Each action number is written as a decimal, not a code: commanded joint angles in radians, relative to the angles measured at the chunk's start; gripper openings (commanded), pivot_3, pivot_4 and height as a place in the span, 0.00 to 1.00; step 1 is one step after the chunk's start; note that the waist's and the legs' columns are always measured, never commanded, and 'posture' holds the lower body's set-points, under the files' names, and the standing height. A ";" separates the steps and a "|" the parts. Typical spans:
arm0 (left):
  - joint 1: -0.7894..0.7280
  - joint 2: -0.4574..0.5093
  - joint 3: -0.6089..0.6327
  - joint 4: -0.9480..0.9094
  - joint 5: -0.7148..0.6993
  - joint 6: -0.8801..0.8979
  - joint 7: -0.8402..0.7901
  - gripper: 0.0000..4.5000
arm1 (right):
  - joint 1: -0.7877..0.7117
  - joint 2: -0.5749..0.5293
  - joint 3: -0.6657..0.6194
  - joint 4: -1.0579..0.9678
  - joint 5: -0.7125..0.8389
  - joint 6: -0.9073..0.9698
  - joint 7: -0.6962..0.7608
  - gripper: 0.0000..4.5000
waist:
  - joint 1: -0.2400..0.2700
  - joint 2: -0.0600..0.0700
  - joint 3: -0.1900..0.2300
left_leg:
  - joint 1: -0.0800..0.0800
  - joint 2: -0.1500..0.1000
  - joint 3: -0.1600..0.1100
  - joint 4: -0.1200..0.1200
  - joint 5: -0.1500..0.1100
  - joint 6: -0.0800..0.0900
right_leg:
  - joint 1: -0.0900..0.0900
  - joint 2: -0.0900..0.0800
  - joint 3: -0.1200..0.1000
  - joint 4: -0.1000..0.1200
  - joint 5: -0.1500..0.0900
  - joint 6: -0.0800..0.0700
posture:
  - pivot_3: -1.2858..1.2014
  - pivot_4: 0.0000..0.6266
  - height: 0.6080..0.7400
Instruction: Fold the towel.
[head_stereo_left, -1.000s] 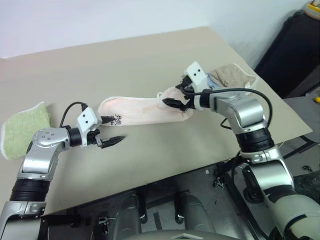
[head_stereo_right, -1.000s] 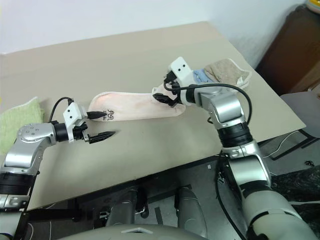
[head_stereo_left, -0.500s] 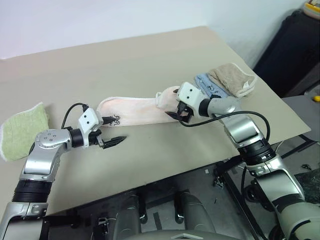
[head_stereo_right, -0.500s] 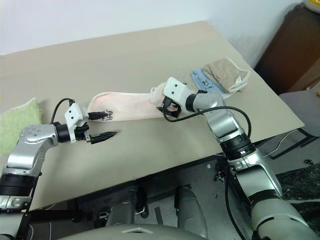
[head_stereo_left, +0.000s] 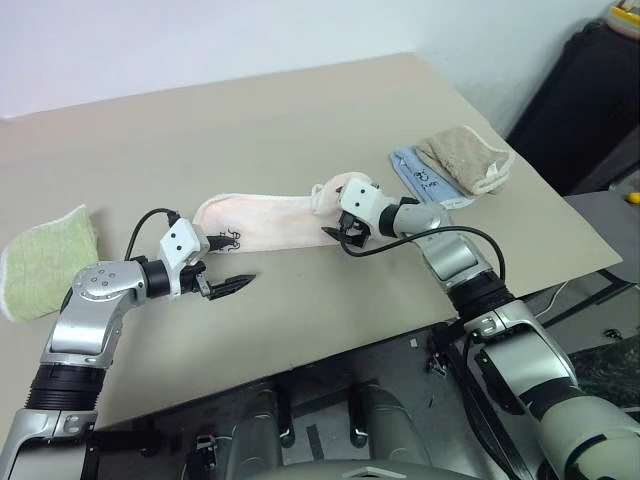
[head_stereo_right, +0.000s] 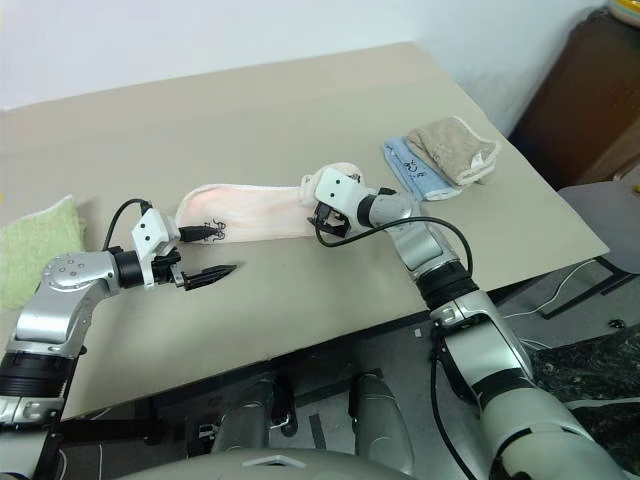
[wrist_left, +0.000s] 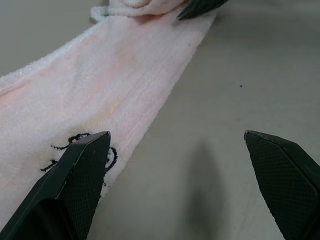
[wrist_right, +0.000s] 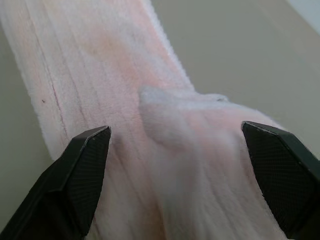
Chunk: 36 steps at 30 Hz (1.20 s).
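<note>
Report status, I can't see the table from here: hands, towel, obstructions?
Left hand open beside towel's printed end. Right hand open over bunched end, nothing gripped. Towel stretched long, right end folded back over it. Nothing in the way.

A plain workroom or lab: a bare tan table (head_stereo_left: 300, 120) on a metal frame, blank white wall (head_stereo_left: 200, 40), cables trailing on grey floor (head_stereo_left: 430, 360).

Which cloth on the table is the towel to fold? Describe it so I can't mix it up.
On the tan table, look between the two grippers, near the middle. The towel is the long pale pink strip with a small dark printed mark, unlike the green cloth at the left edge or the tan cloth at the right.
</note>
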 joint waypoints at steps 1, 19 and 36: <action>0.010 0.004 0.028 -0.036 -0.020 0.001 0.010 1.00 | -0.014 0.000 -0.013 -0.017 -0.011 -0.041 0.002 0.65 | 0.000 0.000 0.000 | 0.000 0.000 0.000 0.000 0.000 0.000 | 0.000 0.000 0.000 0.000 0.000 0.000 | 0.52 0.24 1.00; 0.009 -0.001 0.017 -0.036 -0.021 0.004 0.022 1.00 | 0.132 -0.046 -0.011 -0.408 0.012 0.035 0.128 0.01 | 0.001 0.000 0.000 | 0.000 0.000 -0.001 0.000 0.000 0.000 | 0.000 0.000 0.000 0.001 0.000 0.000 | 0.52 0.24 1.00; 0.015 -0.012 0.015 -0.042 -0.021 0.008 0.028 1.00 | 0.153 -0.058 -0.042 -0.410 0.084 0.124 0.204 0.43 | 0.002 0.000 0.000 | 0.000 0.000 -0.001 0.000 0.000 0.000 | 0.000 0.000 0.000 0.000 0.000 0.000 | 0.52 0.24 1.00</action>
